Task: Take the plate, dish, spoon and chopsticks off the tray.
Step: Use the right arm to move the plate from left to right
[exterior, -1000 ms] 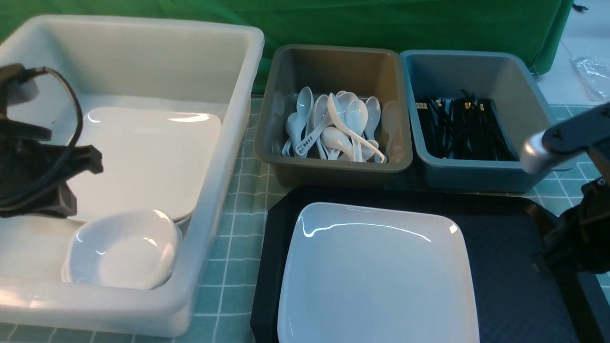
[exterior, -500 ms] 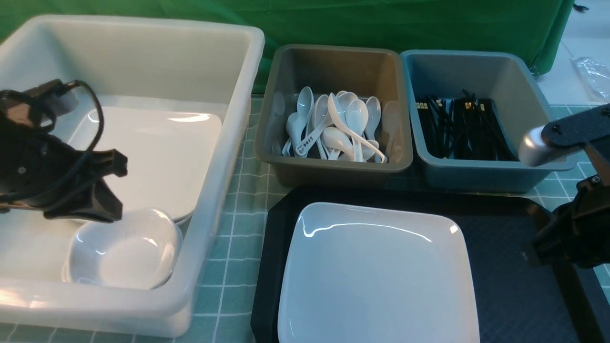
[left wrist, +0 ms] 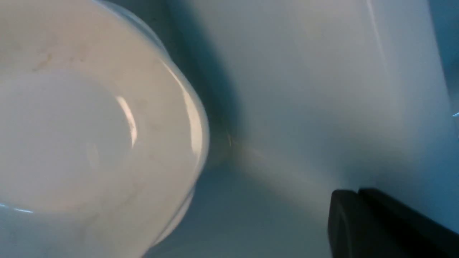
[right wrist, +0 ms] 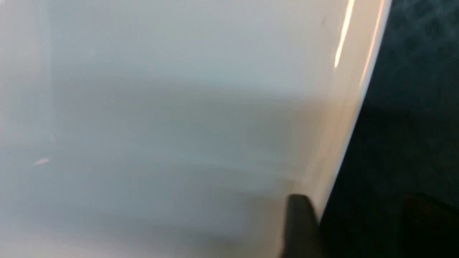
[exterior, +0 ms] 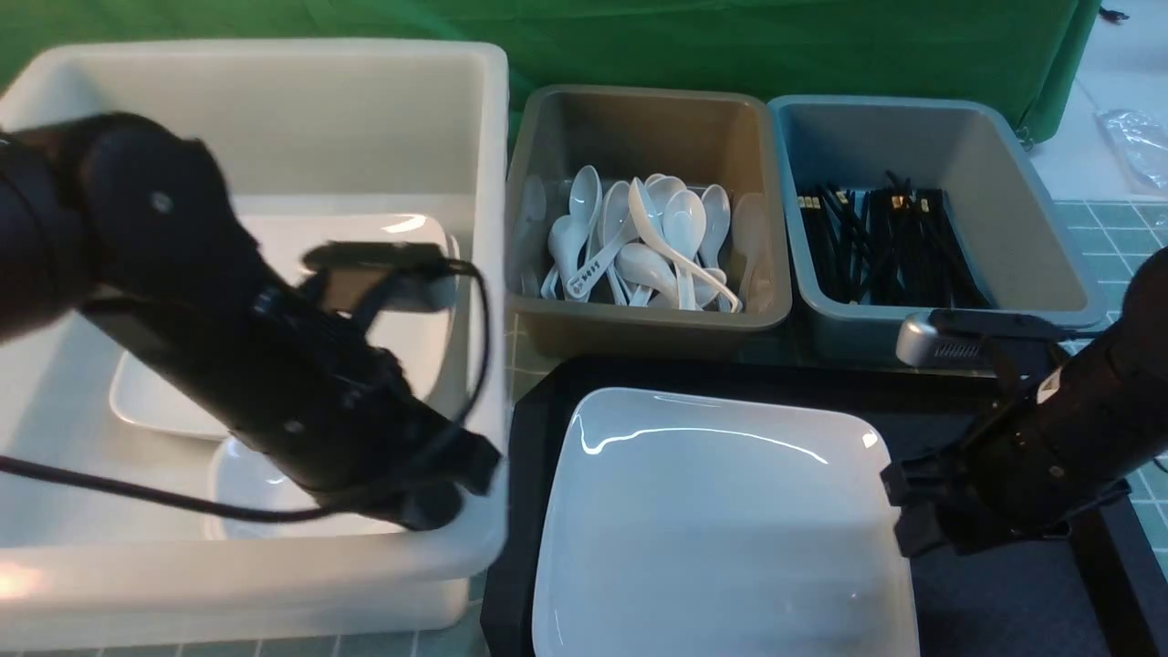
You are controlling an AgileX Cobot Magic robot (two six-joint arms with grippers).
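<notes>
The large white plate [exterior: 721,511] lies on the left part of the black tray [exterior: 995,602]. My right gripper [exterior: 912,520] is at the plate's right edge and stands open. In the right wrist view one finger [right wrist: 299,225] is over the plate [right wrist: 179,107] and the other is over the tray [right wrist: 412,71], so the rim lies between them. My left gripper [exterior: 447,497] is shut and empty, at the white tub's near right corner. A small white dish [left wrist: 89,125] lies in the tub beside it. No spoon or chopsticks show on the tray.
The white tub [exterior: 274,584] at the left also holds another square plate [exterior: 164,401]. Behind the tray, a grey tub [exterior: 639,321] holds several white spoons [exterior: 639,246]. A blue tub [exterior: 912,109] next to it holds black chopsticks [exterior: 885,246].
My left arm swung right and down to the tub's near right corner, and the tub shifted right. My right arm moved left to the plate's edge and its jaws opened.
</notes>
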